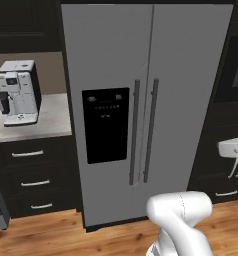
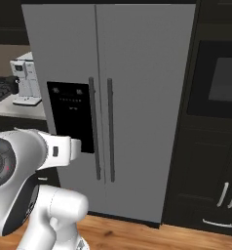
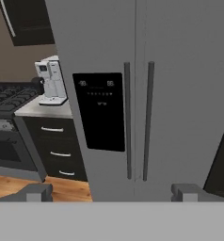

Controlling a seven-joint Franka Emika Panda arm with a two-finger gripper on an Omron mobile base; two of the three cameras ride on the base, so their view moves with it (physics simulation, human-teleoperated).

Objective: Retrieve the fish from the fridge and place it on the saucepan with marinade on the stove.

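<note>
In front of the base, the fridge (image 1: pixel 146 115): both doors shut, the two long handles (image 3: pixel 137 120) side by side at the middle seam, the black dispenser panel (image 1: pixel 106 125) on the left door. Left of the fridge, a counter (image 1: pixel 46 122) with a white coffee machine (image 1: pixel 18 92) on top (dark drawers (image 1: pixel 33 182) below). Further left, the stove (image 3: pixel 8 96), grates partly in sight. Right of the fridge, dark cabinets with a built-in oven (image 2: pixel 220 80). Gripper (image 3: pixel 111 192) facing the doors, well apart from them, fingers (image 3: pixel 38 192) spread wide, nothing between.
</note>
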